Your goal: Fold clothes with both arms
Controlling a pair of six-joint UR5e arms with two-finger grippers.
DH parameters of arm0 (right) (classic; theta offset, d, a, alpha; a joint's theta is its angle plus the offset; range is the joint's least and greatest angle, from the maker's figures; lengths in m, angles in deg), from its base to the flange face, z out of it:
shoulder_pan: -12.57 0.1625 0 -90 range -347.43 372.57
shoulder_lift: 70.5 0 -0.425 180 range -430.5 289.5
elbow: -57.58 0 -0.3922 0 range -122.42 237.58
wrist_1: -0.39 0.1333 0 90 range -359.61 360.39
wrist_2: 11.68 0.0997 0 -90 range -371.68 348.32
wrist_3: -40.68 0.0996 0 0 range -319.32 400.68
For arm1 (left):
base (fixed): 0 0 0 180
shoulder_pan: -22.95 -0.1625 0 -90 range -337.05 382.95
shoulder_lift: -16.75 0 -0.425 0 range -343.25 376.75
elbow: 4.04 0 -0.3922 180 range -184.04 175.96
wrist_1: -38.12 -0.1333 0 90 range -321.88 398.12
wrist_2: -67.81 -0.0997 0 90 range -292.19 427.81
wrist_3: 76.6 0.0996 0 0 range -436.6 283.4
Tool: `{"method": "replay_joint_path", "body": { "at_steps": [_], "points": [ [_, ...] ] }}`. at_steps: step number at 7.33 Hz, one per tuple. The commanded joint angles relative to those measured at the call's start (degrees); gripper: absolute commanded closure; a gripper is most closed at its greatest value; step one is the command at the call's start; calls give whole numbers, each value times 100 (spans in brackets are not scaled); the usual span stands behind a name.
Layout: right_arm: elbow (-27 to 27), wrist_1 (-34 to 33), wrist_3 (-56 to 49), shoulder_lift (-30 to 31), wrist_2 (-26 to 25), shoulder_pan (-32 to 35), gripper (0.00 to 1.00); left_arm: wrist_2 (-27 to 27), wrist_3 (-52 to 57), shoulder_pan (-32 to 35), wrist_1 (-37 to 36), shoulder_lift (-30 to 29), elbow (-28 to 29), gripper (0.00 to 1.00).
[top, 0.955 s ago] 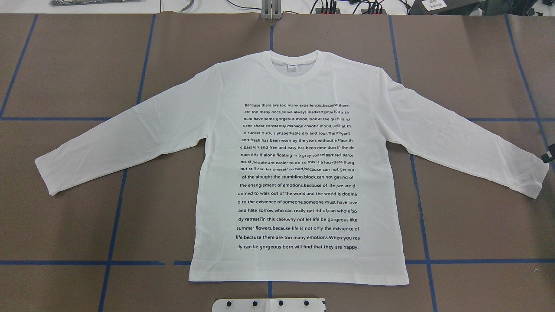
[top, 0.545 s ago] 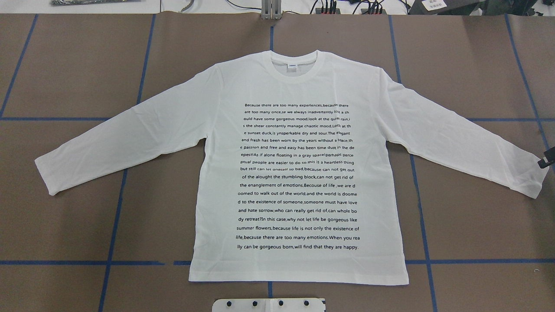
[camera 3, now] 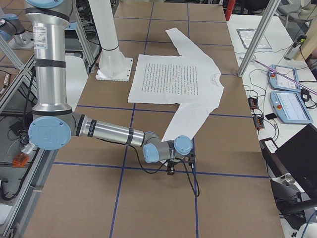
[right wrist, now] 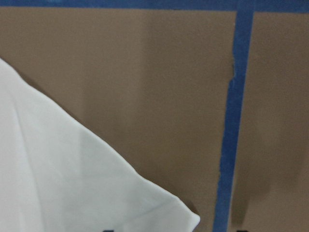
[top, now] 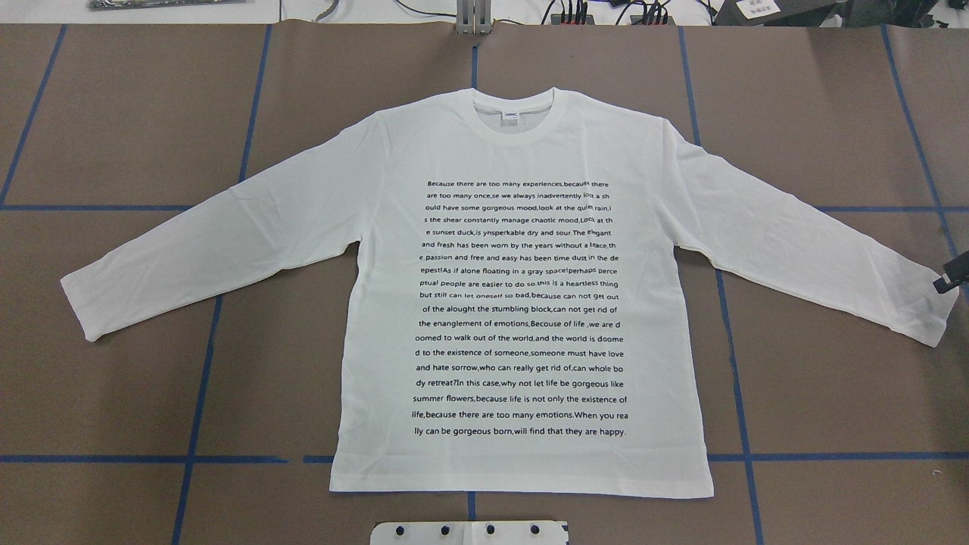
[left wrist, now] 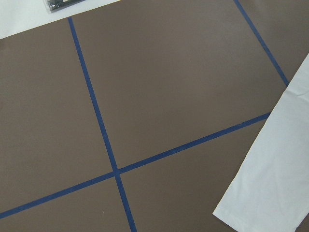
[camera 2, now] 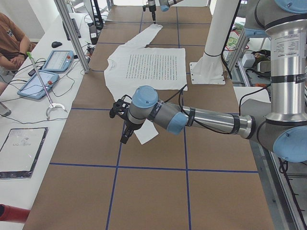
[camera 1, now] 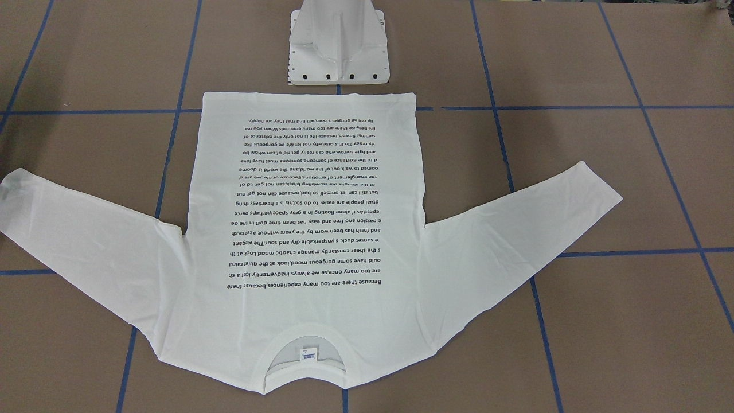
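The white T-shirt point(top: 522, 303) lies flat and print side up in the middle of the desk point(top: 151, 113). Its collar point(top: 515, 113) is on the far side from the robot, its hem point(top: 522, 488) is just short of the pedestal base point(top: 469, 534), and both sleeves are spread wide and slanting outward. It looks like thin, light knit, so I judge it limp: it should drape and crease wherever it is lifted, and the two layers may slide on each other (a pinch that takes only the top layer would open the sleeve rather than carry it). The cuffs look like the best places to hold, each pinched through both layers at the edge. The left pincer point(camera 2: 123, 139) hangs high over the desk just beside the left cuff point(top: 79, 310). The right pincer point(top: 950, 280) is at the edge of the right cuff point(top: 939, 318). Both pincers stand wide open, and neither is seen holding cloth.
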Motion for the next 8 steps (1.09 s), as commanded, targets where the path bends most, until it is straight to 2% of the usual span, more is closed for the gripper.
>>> {"method": "replay_joint_path", "body": {
  "at_steps": [1, 6, 8],
  "points": [
    [-78, 0, 61, -67, 10, -13, 19, 0, 0, 0, 0, 0, 0, 0],
    [-157, 0, 70, -67, 10, -48, 23, 0, 0, 0, 0, 0, 0, 0],
    [-166, -9, 70, -67, 10, -75, 30, 0, 0, 0, 0, 0, 0, 0]
  ]
}}
